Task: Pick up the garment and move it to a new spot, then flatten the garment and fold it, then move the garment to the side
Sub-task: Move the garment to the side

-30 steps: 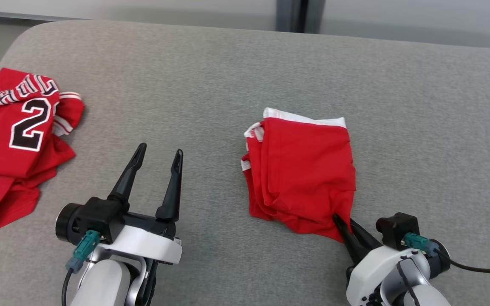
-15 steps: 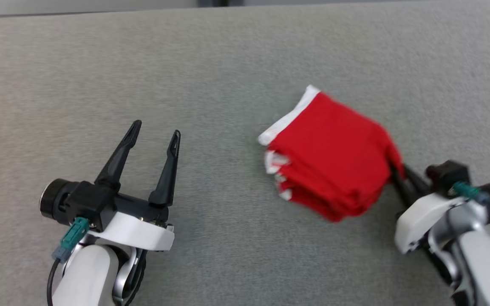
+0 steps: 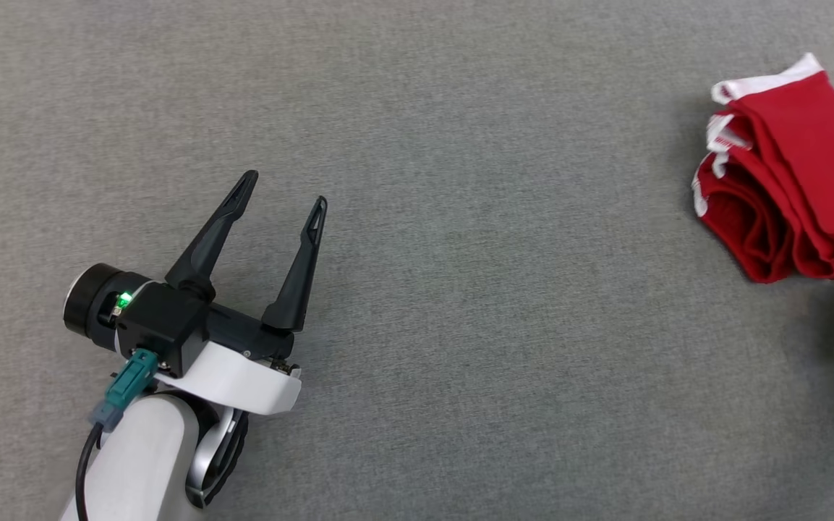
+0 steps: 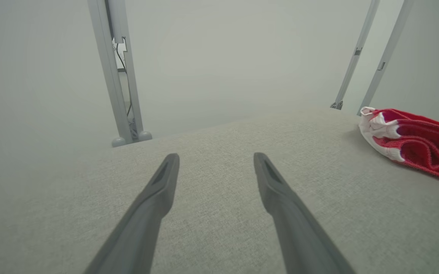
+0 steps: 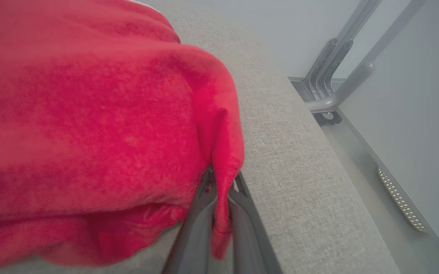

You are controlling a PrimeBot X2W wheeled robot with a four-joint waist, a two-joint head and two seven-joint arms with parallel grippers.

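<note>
Closest in, the left gripper (image 3: pixel 286 189) sits low over the grey table (image 3: pixel 460 239) with its fingers spread wide and nothing between them, moved and turned a bit from a second ago. Over on the right, the right gripper (image 5: pixel 221 182) has its fingers pinched tight on a fold at the edge of the red shirt (image 3: pixel 807 166).

Big change is the shirt. A second ago it lay flat and squared up just right of the left gripper. Now it's well apart from it, way over toward the table's right edge, bunched up, with the stacked layers and white trim facing left. The head camera has swung too, so part of that shift is just the view moving.

From the left wrist, the shirt (image 4: pixel 421 140) rests on the table at the far right. Past the table edge there are grey metal posts (image 4: pixel 122 76) and a plain pale wall.
</note>
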